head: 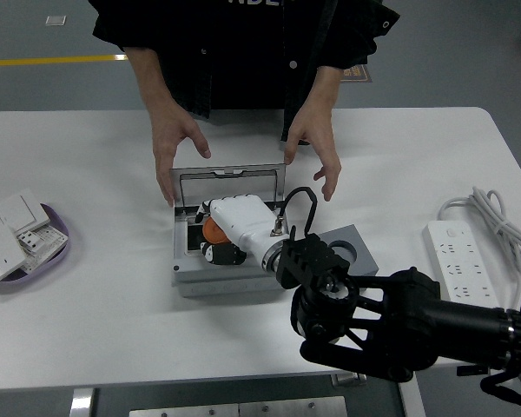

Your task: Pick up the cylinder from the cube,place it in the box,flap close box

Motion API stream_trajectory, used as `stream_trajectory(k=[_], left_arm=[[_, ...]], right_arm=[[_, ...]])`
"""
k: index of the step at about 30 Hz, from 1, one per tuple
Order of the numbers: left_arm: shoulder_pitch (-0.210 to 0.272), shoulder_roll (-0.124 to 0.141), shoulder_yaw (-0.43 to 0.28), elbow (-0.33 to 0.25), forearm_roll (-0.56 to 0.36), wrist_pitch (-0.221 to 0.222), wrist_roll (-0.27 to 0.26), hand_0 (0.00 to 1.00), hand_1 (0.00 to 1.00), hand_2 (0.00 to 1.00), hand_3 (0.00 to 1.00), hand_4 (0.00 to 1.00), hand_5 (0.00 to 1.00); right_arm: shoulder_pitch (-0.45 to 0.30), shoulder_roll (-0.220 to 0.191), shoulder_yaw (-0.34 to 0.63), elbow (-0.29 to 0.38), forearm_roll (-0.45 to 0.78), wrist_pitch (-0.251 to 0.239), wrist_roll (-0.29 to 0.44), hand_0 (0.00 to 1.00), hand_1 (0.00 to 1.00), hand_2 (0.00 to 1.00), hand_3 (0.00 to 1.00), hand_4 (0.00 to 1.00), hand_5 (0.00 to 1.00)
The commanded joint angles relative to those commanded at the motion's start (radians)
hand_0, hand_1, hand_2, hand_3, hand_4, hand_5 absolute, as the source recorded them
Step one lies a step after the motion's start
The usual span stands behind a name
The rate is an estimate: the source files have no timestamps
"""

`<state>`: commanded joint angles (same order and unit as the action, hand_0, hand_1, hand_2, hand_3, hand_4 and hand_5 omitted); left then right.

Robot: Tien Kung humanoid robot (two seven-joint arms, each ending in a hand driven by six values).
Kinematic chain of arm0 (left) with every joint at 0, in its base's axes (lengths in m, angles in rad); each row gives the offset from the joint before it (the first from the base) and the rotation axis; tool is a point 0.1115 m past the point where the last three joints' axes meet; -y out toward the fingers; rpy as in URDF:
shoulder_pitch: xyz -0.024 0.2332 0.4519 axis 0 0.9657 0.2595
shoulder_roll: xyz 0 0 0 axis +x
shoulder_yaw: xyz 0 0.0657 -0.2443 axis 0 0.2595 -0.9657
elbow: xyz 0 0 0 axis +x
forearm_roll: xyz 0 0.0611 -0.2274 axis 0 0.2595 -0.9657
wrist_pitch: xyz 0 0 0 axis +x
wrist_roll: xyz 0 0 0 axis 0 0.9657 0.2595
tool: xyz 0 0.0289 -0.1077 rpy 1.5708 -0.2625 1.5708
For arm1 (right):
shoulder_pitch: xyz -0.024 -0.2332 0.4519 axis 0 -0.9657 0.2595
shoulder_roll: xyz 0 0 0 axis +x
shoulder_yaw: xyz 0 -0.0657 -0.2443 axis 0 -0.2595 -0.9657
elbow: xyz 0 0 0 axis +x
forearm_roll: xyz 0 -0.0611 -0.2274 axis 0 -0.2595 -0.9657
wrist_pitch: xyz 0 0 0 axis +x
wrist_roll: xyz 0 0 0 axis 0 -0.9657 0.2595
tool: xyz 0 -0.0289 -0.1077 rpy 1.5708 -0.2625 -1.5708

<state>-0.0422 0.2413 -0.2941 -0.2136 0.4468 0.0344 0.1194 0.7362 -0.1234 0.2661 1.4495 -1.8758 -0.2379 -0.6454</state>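
Closest to the camera, big black right arm coming in from the lower right. At its end, white right hand reaching down into the open grey metal box. Fingers tucked inside the box, spread apart around the orange cylinder. Right under the hand, orange cylinder sitting in the box, touching the hand. Just right of the hand, grey cube with a round hole beside the box. Behind the hand, raised grey lid standing up. Farther back, person's hands, one by the lid's left corner, one by its right.
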Motion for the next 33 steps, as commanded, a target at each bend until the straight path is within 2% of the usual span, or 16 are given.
stream_trajectory(k=[3,4,9,10,15,16,21,25,29,33], left_arm=[[0.0,0.0,-0.001,0.0,0.002,0.0,0.0,0.595,0.62,0.605,0.62,0.683,0.225],[0.0,-0.001,-0.002,-0.001,0.003,0.0,-0.001,0.595,0.62,0.605,0.619,0.683,0.225],[-0.001,-0.001,-0.002,-0.001,0.004,0.0,-0.002,0.595,0.62,0.605,0.619,0.683,0.225],[-0.001,-0.002,-0.002,-0.001,0.003,0.0,-0.003,0.595,0.62,0.605,0.62,0.683,0.225],[0.0,-0.003,-0.006,-0.001,0.006,0.001,-0.006,0.595,0.62,0.605,0.62,0.683,0.225],[0.0,-0.004,-0.007,-0.001,0.006,0.002,-0.006,0.594,0.621,0.605,0.619,0.682,0.224],[0.005,-0.006,-0.004,0.0,0.0,0.003,-0.007,0.594,0.621,0.605,0.619,0.682,0.224],[0.006,-0.005,0.002,0.002,-0.006,0.004,-0.007,0.595,0.622,0.604,0.62,0.683,0.228],[0.002,-0.003,-0.001,0.001,-0.003,0.003,-0.008,0.595,0.621,0.605,0.62,0.682,0.228],[-0.001,-0.001,-0.001,0.0,-0.001,0.002,-0.008,0.595,0.621,0.605,0.62,0.682,0.228]], right_arm=[[-0.002,-0.002,0.006,0.004,-0.006,-0.015,0.0,0.745,0.66,0.702,0.737,0.724,0.383],[-0.003,-0.002,0.008,0.006,-0.01,-0.022,0.0,0.763,0.661,0.7,0.768,0.898,0.41],[-0.006,-0.005,0.018,0.016,-0.021,-0.041,0.0,0.763,0.661,0.7,0.768,0.898,0.41],[-0.008,-0.006,0.021,0.019,-0.024,-0.044,0.0,0.779,0.66,0.691,0.777,0.954,0.424],[-0.024,-0.026,0.049,0.049,-0.031,-0.054,0.0,0.779,0.66,0.691,0.777,0.954,0.424],[-0.031,-0.035,0.058,0.061,-0.029,-0.056,0.0,0.778,0.661,0.683,0.774,0.984,0.445],[-0.054,-0.082,0.105,0.132,0.004,-0.075,0.001,0.778,0.661,0.683,0.774,0.984,0.445],[-0.046,-0.094,0.13,0.163,0.011,-0.083,0.003,0.772,0.653,0.68,0.767,0.991,0.461],[-0.014,-0.097,0.143,0.164,0.02,-0.083,0.003,0.771,0.646,0.675,0.764,0.976,0.463],[0.032,-0.097,0.143,0.128,0.044,-0.082,0.004,0.771,0.646,0.675,0.764,0.976,0.463]])
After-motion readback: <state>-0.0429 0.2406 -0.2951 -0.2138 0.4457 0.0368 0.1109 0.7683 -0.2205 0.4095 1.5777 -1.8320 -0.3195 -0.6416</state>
